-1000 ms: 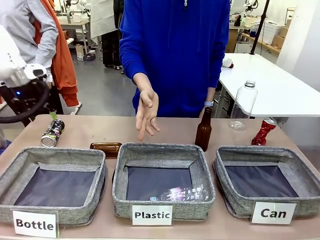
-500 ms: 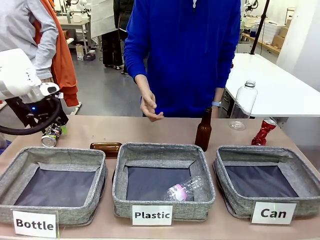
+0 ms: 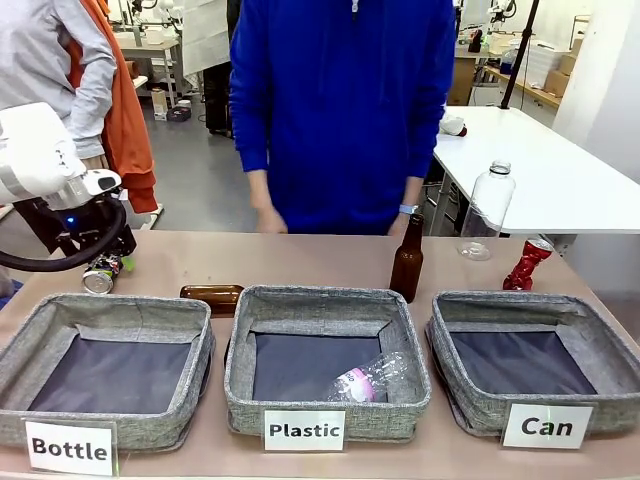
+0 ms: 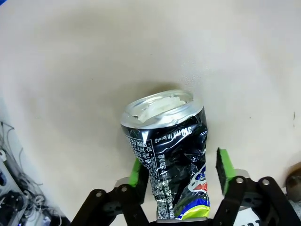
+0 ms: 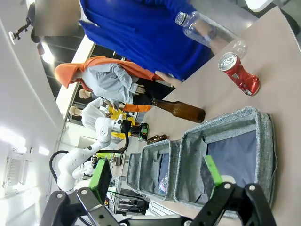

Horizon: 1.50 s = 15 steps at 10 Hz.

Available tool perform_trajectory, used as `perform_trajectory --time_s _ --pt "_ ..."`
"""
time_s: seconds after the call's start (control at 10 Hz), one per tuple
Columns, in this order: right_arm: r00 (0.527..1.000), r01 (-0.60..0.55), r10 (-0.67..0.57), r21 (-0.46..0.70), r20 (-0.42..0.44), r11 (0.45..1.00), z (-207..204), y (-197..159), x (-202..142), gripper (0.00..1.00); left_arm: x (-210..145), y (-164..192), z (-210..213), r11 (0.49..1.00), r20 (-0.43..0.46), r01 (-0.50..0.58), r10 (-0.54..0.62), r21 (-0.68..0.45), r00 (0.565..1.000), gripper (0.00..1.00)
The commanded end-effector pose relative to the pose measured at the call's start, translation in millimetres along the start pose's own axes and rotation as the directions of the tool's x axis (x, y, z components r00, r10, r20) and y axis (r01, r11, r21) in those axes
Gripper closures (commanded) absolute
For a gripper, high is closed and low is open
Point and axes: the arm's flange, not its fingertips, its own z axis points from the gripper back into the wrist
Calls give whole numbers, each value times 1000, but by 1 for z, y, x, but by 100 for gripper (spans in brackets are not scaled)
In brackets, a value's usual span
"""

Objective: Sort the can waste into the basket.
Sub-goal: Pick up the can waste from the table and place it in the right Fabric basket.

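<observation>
Glossy, creased metal is seen on the dark can; beside it, a matt, smooth tabletop; rough grey woven cloth forms the basket, its lining dark

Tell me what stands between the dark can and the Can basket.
The dark can sits in the left gripper at the table's left end. Toward the Can basket lie the Bottle basket, the Plastic basket and an upright brown bottle.

I see even, bright overhead light with soft shadows under the baskets. My left wrist feed is sharp on the dark can, with faint specks visible on the pale table. My right wrist feed bends strongly at its edges.
</observation>
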Motion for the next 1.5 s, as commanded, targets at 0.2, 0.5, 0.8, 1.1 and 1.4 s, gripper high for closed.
perform_trajectory --time_s 0.2,0.5,0.8,1.1,1.4 --pt "1000 -25 25 19 18 999 -1 0 3 0 1 2 2 999 -6 -23 23 29 1000 100" --pt "1000 -25 25 19 18 999 -1 0 3 0 -6 1 14 1000 8 -15 15 7 1000 100" --pt "1000 -25 25 19 18 999 -1 0 3 0 -76 -16 118 993 137 68 -54 -100 989 100" --pt "1000 -25 25 19 18 999 -1 0 3 0 -221 -40 207 949 219 235 -188 -212 957 100" --pt "1000 -25 25 19 18 999 -1 0 3 0 -312 -56 212 888 343 384 -289 -254 894 100"
